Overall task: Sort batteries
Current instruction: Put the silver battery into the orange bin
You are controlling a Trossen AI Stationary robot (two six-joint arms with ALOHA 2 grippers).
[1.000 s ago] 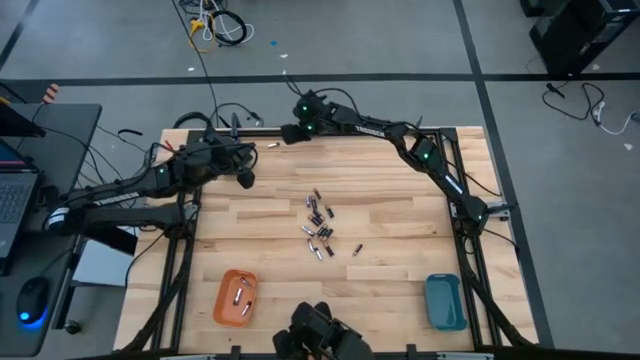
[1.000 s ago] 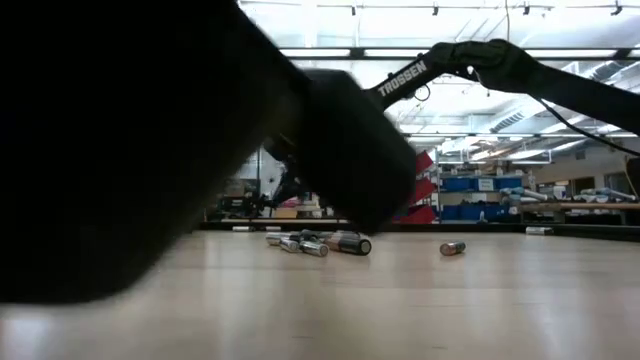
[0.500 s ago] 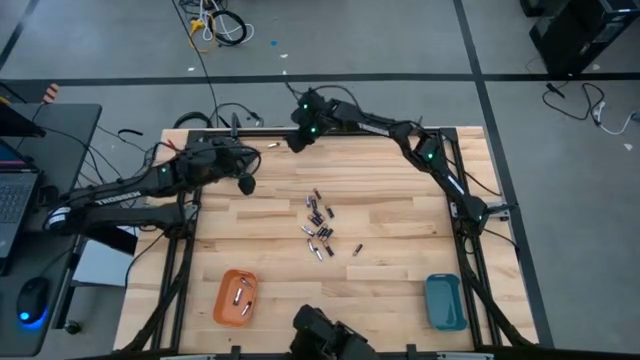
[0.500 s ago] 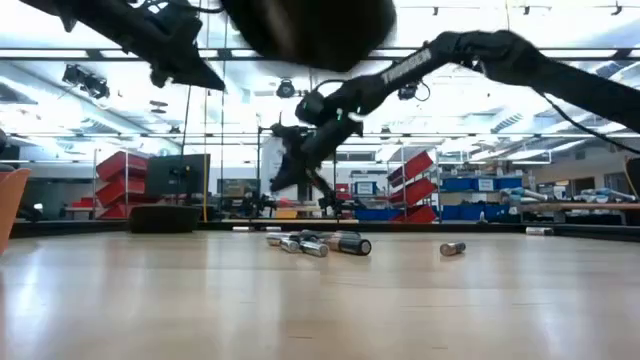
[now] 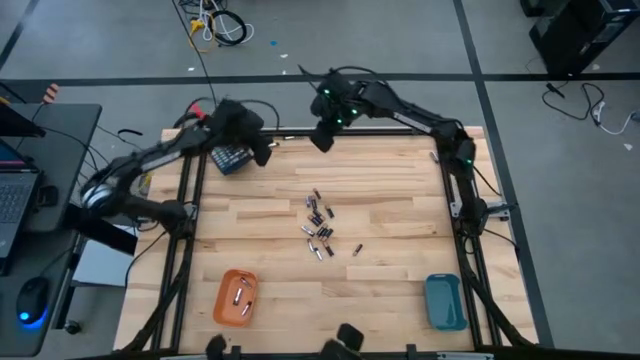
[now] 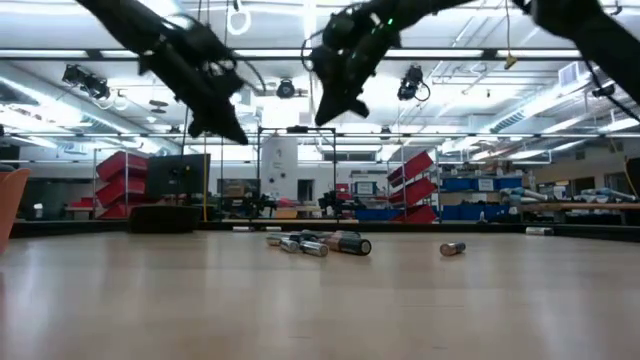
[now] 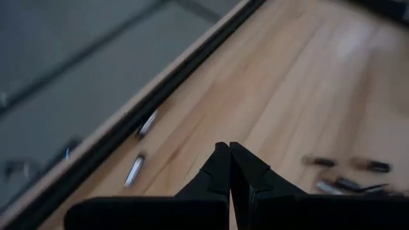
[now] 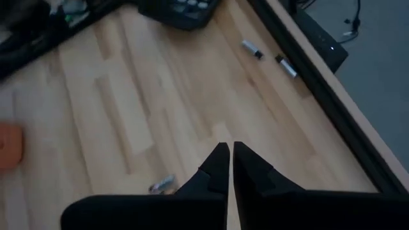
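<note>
While both arms hang high over the table's far edge, the sorting stands between picks: a loose pile of batteries (image 5: 318, 228) lies near the middle of the wooden table (image 5: 400, 190), with one battery (image 5: 356, 250) rolled a little apart from it and two strays (image 8: 268, 56) close against the far rim. Left gripper (image 5: 262, 152), near the far left corner beside a dark keypad block (image 5: 230, 157), has its fingers pressed together on nothing, as its wrist camera shows; right gripper (image 5: 322, 138), near the middle of the far edge, is likewise closed and empty. At the near edge an orange tray (image 5: 237, 298) on the left already holds a few batteries, while a blue tray (image 5: 445, 301) on the right shows none that can be made out. Judging by this, a good part of the job remains. Next move would seem to call for one arm to drop toward the pile, spread its fingers, single out a battery without scattering its neighbours, and carry it to the proper tray
</note>
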